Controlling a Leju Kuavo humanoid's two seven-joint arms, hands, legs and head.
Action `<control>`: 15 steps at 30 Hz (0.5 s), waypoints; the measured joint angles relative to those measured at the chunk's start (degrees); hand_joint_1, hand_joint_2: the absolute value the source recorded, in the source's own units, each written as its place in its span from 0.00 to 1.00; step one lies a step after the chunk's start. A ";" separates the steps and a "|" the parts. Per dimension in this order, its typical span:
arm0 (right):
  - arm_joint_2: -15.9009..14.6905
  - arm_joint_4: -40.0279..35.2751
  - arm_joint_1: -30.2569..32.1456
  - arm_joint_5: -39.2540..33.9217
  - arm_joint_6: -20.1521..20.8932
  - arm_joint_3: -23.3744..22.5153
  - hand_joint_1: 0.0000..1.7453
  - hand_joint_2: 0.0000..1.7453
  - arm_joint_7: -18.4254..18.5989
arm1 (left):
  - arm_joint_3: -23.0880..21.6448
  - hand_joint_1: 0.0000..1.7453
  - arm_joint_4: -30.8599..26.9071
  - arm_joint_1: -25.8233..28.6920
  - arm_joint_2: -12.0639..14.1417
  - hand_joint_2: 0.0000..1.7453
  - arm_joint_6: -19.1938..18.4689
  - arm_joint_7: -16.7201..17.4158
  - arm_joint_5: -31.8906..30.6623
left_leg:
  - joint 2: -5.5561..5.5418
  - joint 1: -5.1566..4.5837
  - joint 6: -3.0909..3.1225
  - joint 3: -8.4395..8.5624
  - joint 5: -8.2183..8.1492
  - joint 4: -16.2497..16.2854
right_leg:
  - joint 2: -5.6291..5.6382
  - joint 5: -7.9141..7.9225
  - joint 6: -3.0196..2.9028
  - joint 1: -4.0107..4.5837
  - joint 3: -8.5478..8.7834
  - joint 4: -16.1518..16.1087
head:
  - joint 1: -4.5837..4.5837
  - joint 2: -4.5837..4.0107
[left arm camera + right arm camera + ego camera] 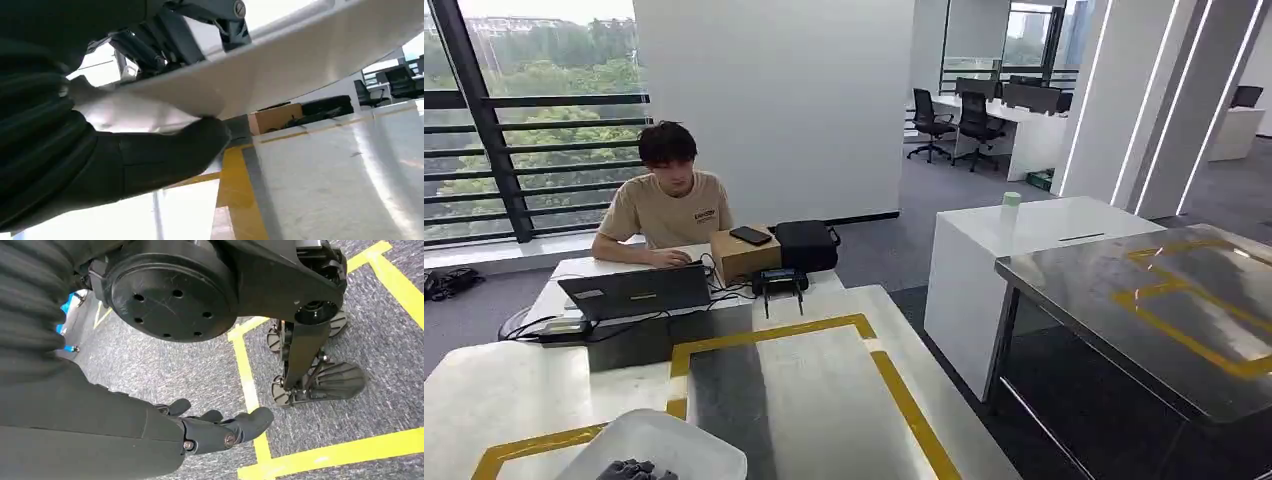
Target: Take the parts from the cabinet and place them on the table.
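Left hand gripped tray with parts, lower left of frame, above table; right hand hung loosely curled, empty.

- A white tray sits at six o'clock, over the near edge of the table, held level by the left hand.
- Dark grey parts lie clustered inside it.
- The pale table carries yellow tape lines.

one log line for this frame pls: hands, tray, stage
left hand: grips white tray | right hand: hanging, holds nothing | stage: tray over table, not yet set down
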 joint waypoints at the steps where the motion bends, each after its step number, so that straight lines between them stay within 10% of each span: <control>1: 0.00 0.00 0.00 0.00 0.00 0.00 0.00 0.00 -0.22 | -0.45 0.00 -0.15 0.02 0.00 1.00 0.04 0.93 -0.74 | -0.01 0.00 -0.05 0.01 0.03 -0.03 | -0.01 0.00 0.00 0.00 0.00 0.00 | 0.00 0.00; 4: 0.00 0.00 -0.03 0.00 0.00 0.00 0.00 0.00 -0.83 | -1.31 0.00 -0.94 -0.03 0.22 1.00 -0.11 3.82 -1.18 | -0.07 0.03 -0.12 0.03 0.08 -0.12 | -0.09 -0.04 -0.07 0.01 0.00 0.02 | 0.00 0.00; 5: 0.00 0.00 -0.03 0.00 0.00 0.00 0.00 0.00 -0.81 | -1.31 0.00 -0.74 -0.20 0.28 0.00 -1.01 5.01 -0.83 | -0.07 0.03 -0.19 0.07 0.12 -0.16 | -0.09 -0.04 -0.07 0.01 0.00 0.04 | 0.00 0.00; 15: 0.09 0.00 -0.04 -0.15 0.00 -0.04 0.00 0.00 -0.42 | -2.45 0.00 2.21 -1.27 1.07 0.00 -10.60 14.56 -0.24 | -0.09 0.03 -0.32 0.14 0.20 -0.29 | -0.19 -0.12 -0.20 0.02 0.01 0.12 | 0.00 0.00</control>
